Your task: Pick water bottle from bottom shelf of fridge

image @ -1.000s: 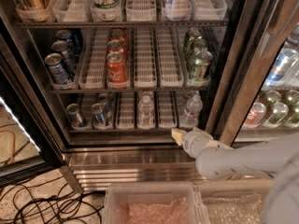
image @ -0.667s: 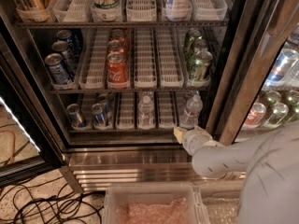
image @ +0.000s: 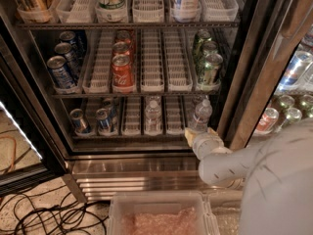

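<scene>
Open fridge (image: 132, 173), seen from above and in front. The water bottle (image: 201, 114) stands upright in the rightmost lane of the bottom shelf (image: 129, 126), right of frame centre. The gripper (image: 201, 135) sits at the shelf's front edge, right at the bottle's base; it is part open and does not grip the bottle. Its white arm (image: 230, 163) enters from the lower right. A second bottle (image: 153, 115) stands at shelf centre, blue cans (image: 90, 121) at the left. Red cans (image: 122, 67) and green cans (image: 208, 62) occupy the shelf above.
</scene>
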`<action>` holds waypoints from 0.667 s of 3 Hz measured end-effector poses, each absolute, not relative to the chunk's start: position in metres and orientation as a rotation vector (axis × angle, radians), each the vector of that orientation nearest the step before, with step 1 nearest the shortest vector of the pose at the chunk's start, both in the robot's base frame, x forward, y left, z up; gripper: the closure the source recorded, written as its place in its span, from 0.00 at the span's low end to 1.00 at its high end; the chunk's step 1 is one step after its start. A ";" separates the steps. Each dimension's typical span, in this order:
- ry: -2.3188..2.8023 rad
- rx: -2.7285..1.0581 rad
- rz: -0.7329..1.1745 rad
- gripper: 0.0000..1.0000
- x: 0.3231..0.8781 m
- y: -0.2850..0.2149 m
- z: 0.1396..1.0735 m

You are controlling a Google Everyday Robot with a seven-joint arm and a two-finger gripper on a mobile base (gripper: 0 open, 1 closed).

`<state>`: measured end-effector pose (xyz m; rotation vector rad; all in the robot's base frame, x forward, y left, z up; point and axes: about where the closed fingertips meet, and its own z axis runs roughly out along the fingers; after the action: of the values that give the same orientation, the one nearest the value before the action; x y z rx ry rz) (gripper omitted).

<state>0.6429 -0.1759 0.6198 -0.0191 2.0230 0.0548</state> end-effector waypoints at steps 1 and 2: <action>2.000 0.008 0.043 0.32 0.650 -0.181 0.624; 1.985 0.025 0.041 0.34 0.658 -0.183 0.626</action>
<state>0.6580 -0.1828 0.6257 0.0250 1.9852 0.0409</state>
